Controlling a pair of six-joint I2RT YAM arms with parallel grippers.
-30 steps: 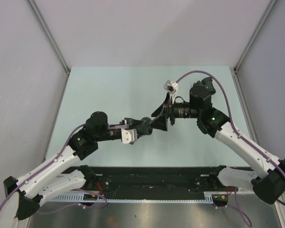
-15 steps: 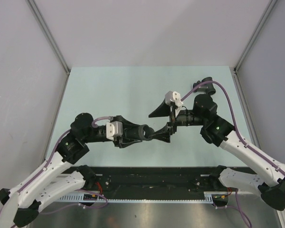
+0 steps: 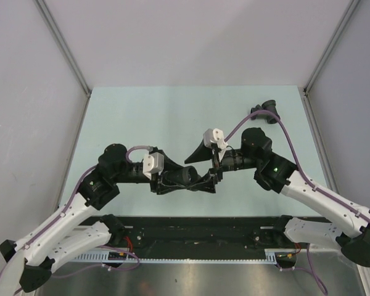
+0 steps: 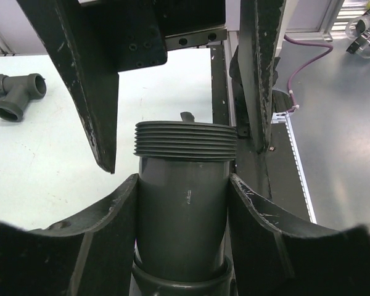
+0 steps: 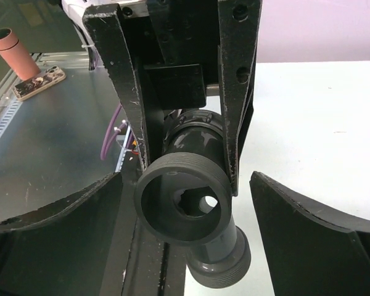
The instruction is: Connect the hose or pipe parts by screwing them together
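- Over the near middle of the pale green table [image 3: 142,117], the two arms are meeting tip to tip, the left one reaching in from the left and the right one from the right.
- The left gripper [image 4: 184,182] is clamping a branched fitting [image 4: 184,216]. Its two fingers are pressing against opposite sides of the grey barrel, just below the threaded end [image 4: 185,139].
- The threaded end is pointing away from the left wrist and toward the right arm. The right wrist view is looking straight into the open bore.
- The right gripper [image 5: 186,185] is holding its jaws wide apart, with one finger on each side of the fitting's threaded end. In its own view neither finger is touching the fitting. In the left wrist view I cannot tell whether one of them is brushing the threads.
- Another branched fitting [image 3: 265,111] is lying on the table at the far right corner, well apart from both grippers, and nothing is holding it.
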